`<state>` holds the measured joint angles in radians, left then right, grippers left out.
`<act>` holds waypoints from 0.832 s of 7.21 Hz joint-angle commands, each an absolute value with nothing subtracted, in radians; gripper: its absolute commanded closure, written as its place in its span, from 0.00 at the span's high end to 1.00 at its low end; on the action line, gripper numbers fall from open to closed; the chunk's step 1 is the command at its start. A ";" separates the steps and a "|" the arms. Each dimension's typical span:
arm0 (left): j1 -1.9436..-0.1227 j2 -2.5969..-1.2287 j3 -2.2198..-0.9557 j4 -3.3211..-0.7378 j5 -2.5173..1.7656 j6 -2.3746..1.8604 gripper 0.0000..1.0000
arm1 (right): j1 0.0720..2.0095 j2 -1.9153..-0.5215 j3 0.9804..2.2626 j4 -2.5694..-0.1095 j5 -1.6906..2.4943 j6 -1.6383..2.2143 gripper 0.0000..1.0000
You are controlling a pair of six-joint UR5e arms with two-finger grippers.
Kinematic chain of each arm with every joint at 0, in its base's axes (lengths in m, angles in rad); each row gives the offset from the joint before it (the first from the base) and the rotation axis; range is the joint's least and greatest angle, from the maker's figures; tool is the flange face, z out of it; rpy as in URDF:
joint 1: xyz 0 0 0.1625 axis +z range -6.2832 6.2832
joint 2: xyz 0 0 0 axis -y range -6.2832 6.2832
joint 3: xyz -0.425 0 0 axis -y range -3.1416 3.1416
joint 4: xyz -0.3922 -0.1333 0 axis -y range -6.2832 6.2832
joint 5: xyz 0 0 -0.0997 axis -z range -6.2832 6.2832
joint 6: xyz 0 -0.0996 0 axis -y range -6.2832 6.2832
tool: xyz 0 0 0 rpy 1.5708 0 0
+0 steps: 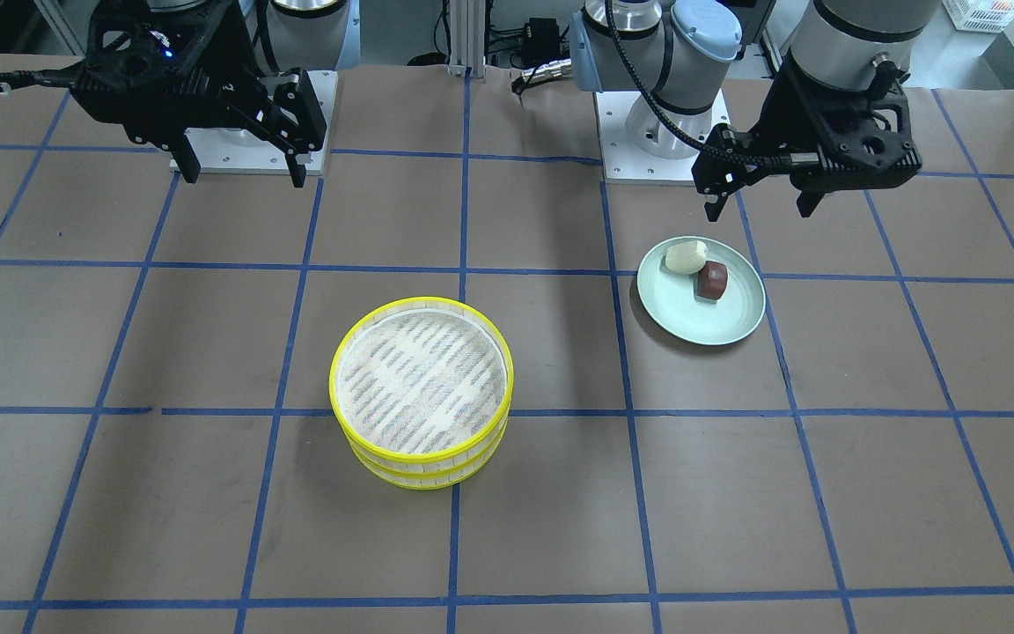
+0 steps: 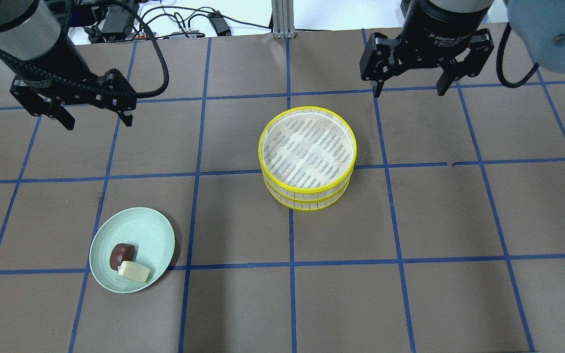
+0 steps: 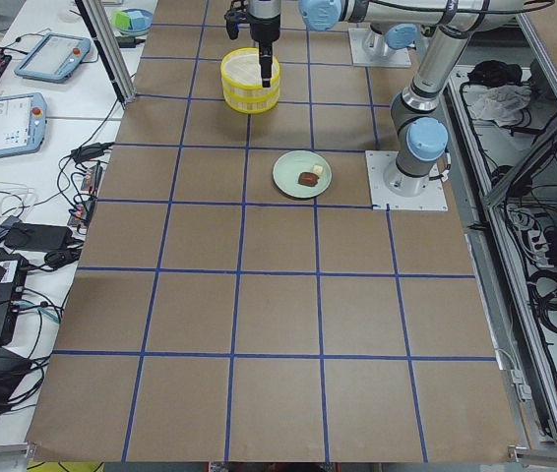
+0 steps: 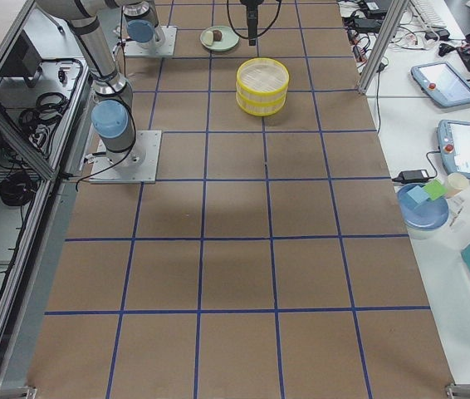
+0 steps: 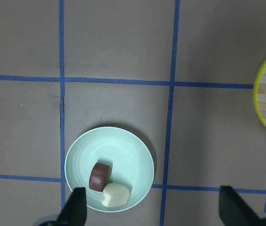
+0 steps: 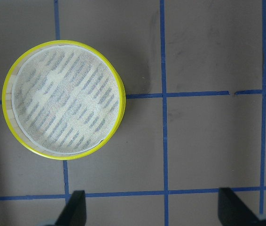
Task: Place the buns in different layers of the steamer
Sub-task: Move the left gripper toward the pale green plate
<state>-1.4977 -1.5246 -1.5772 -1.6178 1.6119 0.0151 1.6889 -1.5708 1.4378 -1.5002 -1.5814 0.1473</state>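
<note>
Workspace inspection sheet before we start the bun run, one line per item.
Surface: brown table, blue tape grid, no spills seen.
Job's things: steamer, two trays stacked, top tray empty; cream bun and brown bun touching on green plate.
Clutter: nothing seen.
Grippers: left gripper open, empty, raised off the table; right gripper the same.
Cables: black cable looped along left arm; loose wiring past table's far edge.
Surroundings: teach pendants on side bench.
</note>
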 commanded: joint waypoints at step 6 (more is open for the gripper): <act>-1.497 -1.496 -1.615 -1.637 1.600 0.017 1.00 | 1.689 -1.571 1.440 -1.500 -1.582 0.146 1.00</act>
